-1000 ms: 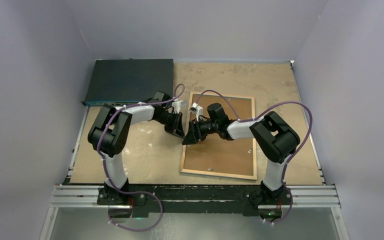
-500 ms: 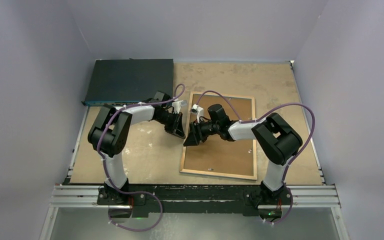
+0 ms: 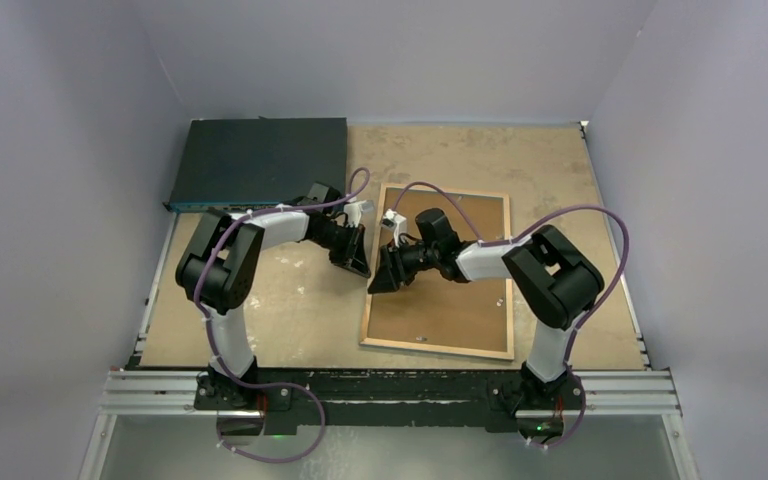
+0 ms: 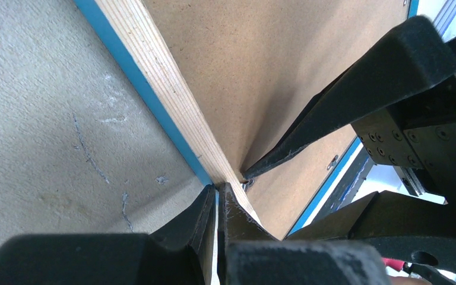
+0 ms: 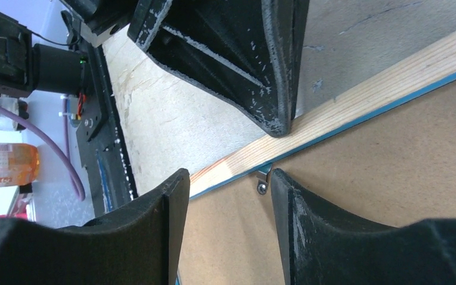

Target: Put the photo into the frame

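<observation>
we saw the frame (image 3: pixel 436 347) lying back-up on the table (image 3: pixel 260 320), its light wood rim around a brown backing board (image 3: pixel 450 305). a line of bright blue showed along the rim in the wrist views. the dark flat box (image 3: pixel 260 160) sat off the frame's far-left corner, near it but apart.

both grippers were at the frame's left rim, about halfway along it. the left gripper (image 4: pixel 218 199) stood just outside the frame. its fingers were pressed together with only a hairline slit between them, and their tips rested on the wood rim — we could not tell whether anything was caught in that slit.

the right gripper (image 5: pixel 227 178) hung over the backing board, just inside the same stretch of rim, with its fingers spread wide. a small metal tab (image 5: pixel 263 181), fixed to the board right against the rim, sat in the gap between those fingers — close against one of them and well off the other. the two grippers' tips stood just beside each other across the rim, apart.
</observation>
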Motion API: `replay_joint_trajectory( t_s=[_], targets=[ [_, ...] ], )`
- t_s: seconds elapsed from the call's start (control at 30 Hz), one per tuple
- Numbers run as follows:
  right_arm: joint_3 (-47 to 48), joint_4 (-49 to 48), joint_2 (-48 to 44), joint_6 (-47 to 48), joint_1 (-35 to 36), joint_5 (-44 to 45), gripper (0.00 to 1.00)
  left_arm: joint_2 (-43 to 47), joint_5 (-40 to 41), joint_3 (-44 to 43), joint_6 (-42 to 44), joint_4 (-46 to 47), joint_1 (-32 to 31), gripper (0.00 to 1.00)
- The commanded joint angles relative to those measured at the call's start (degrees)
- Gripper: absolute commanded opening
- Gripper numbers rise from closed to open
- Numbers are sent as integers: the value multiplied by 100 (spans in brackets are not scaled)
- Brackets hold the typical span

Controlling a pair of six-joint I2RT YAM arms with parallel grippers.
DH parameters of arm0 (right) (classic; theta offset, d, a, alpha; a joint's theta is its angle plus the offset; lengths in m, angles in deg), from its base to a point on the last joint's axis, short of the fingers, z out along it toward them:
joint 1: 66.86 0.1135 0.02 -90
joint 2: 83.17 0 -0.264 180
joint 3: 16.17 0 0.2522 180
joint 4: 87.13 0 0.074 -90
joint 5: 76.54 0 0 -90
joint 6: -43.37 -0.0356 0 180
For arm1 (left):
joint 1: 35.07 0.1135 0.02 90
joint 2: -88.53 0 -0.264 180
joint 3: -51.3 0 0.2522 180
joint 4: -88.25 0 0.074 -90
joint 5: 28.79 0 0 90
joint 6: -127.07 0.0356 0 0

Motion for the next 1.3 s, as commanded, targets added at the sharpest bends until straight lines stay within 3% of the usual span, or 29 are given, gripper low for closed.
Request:
replay_joint_trajectory(
  t_s=[0.0,0.63,0.93,1.13,1.27],
  targets=[
    [-66,117,110,113,80,-422,55,-186,413,-89,199,346,-97,0],
    [407,243,694,273,428,-1236,53,-296,403,-263,173,403,-86,0],
    [902,1246,726,963,419,-1220,53,-361,400,-338,173,457,-51,0],
    [680,-141,-357,-48,-948,-548,64,-131,335,-668,287,225,345,0],
    [1334,-69,-460,-103,-1568,280,72,246,461,-1044,862,-463,441,17]
  ],
)
